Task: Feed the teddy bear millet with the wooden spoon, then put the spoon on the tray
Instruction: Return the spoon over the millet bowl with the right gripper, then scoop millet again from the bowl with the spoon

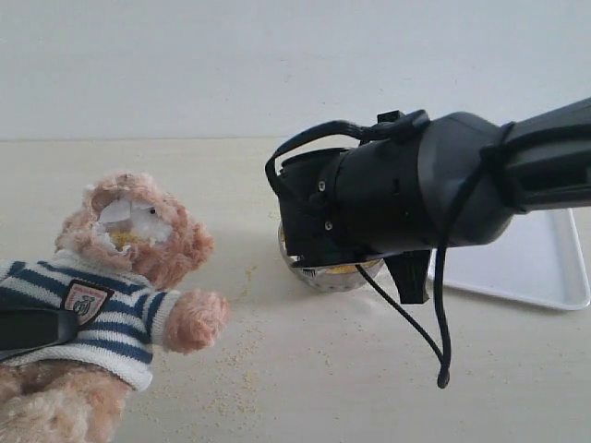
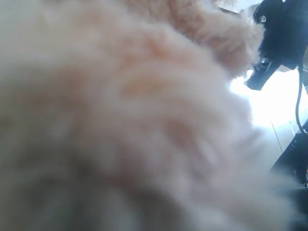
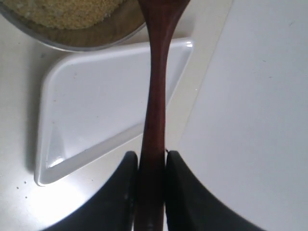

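Note:
The teddy bear [image 1: 138, 249] leans at the left in its striped sweater, with yellow grains on its muzzle. A black finger [image 1: 37, 328] of my left gripper lies across its torso; blurred bear fur [image 2: 120, 110] fills the left wrist view and hides the jaws. My right gripper [image 3: 151, 156] is shut on the handle of the wooden spoon [image 3: 155, 86]. The spoon's bowl end runs out of view over the rim of the metal bowl [image 3: 96, 41] of millet [image 3: 72, 12]. The right arm [image 1: 397, 194] hangs over that bowl [image 1: 332, 275] and hides the spoon. The white tray [image 1: 536, 258] lies behind the arm.
Loose millet grains [image 1: 240, 355] are scattered on the cream table between the bear and the bowl. A black cable [image 1: 443, 305] dangles from the right arm. The tray [image 3: 96, 101] lies right beside the metal bowl. A pale wall rises behind the table.

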Motion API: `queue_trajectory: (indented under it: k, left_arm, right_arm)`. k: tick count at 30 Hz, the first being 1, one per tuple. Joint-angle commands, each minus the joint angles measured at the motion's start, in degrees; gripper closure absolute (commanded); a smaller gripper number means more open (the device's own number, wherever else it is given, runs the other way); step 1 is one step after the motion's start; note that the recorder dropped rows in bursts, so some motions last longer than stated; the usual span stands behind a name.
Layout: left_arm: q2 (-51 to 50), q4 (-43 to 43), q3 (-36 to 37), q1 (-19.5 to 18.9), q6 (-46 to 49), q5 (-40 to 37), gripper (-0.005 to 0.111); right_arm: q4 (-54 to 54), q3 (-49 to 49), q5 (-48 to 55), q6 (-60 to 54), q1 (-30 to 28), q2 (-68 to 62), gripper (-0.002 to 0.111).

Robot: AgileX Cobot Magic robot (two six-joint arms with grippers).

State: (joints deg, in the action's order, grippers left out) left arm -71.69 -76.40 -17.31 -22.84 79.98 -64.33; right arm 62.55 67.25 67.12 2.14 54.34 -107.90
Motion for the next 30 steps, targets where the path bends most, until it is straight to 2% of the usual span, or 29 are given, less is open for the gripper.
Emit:
queue_trajectory:
  k: [1,15,30]
  left_arm:
    - [0.4,-1.3,0.0,-0.2,0.3,-1.3,0.102]
    - [0.4,-1.3,0.0,-0.2,0.3,-1.3,0.102]
    - [0.4,-1.3,0.0,-0.2,0.3,-1.3,0.102]
  right_arm:
    - [2.4,0.4,0.2,0.1,0.1,-1.0,0.107]
    - [1.7,0.9,-0.3,0.1,0.1,-4.6,0.107]
    - [-8.4,5.4,-2.0,0.3,1.6,-4.6,0.107]
